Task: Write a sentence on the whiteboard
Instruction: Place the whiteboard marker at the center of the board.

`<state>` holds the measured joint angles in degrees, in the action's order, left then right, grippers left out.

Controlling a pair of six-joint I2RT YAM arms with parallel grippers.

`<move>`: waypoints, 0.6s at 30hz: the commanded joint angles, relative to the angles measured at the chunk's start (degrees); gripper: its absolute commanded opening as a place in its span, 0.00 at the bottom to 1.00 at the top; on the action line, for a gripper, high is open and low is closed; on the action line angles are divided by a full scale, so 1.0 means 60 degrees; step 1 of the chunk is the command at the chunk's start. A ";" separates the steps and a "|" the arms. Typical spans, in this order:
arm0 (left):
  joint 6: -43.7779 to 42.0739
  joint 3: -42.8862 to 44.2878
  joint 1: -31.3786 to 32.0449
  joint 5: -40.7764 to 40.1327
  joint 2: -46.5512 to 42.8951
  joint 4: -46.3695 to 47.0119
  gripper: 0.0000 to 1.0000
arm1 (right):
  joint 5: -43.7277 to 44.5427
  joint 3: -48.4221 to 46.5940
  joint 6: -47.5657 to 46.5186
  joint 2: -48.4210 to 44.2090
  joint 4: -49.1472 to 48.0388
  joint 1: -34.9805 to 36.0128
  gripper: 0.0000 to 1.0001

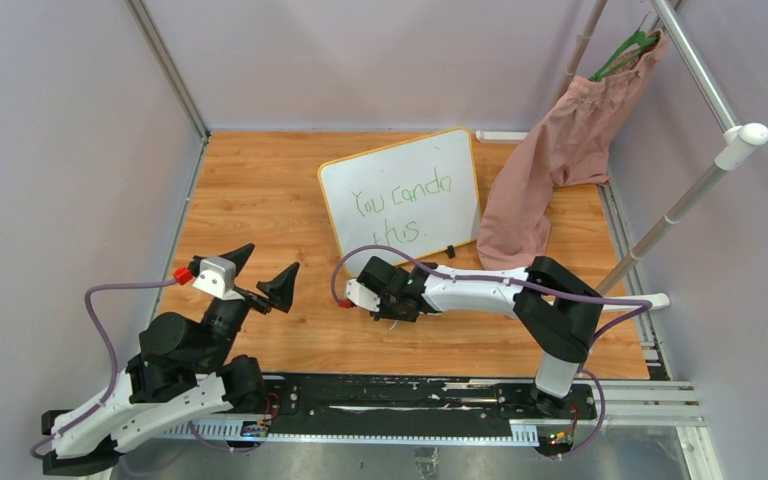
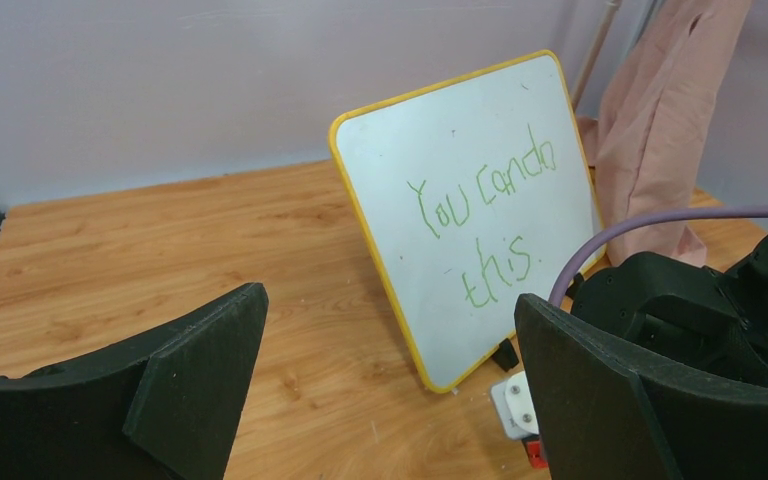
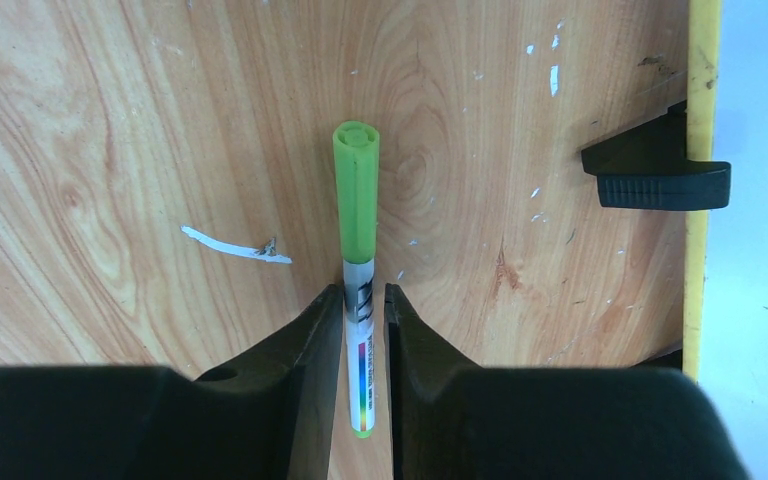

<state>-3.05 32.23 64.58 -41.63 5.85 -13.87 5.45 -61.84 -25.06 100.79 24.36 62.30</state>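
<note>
The whiteboard [image 1: 400, 165] with its yellow rim leans at the back of the wooden table, also in the left wrist view [image 2: 410, 150]. The sentence [image 1: 402, 200] in green reads "You can do" above "this" [image 2: 485, 195]. A capped green marker [image 3: 357, 200] lies flat on the table in front of the board's rim [image 3: 700, 250]. My right gripper [image 3: 365, 295] points down over it, jaws slightly open with the marker's white barrel between them and a thin gap showing. In the top view the right gripper [image 1: 392, 310] sits just below the board. My left gripper [image 1: 260, 272] hangs wide open and holds nothing [image 2: 390, 300].
A pink garment [image 1: 560, 150] hangs from a green hanger on a white rail [image 1: 700, 190] at the back right, draping onto the table beside the board. A black clip foot [image 3: 655, 180] of the board sits near the marker. Walls close in the left and back.
</note>
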 commanded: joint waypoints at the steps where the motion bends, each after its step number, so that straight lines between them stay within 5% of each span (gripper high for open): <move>1: -0.0056 -0.0025 0.0004 -0.0035 0.0080 0.0041 1.00 | -0.0274 0.0141 0.0163 0.0364 0.0320 -0.0170 0.26; 18: -0.0040 -0.0017 0.0004 0.0009 0.0124 -0.0003 1.00 | -0.0308 0.0155 0.0221 0.0280 0.0183 -0.0323 0.28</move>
<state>-3.05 32.23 64.58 -41.58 5.91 -13.87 4.36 -61.87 -24.88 100.79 24.25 61.58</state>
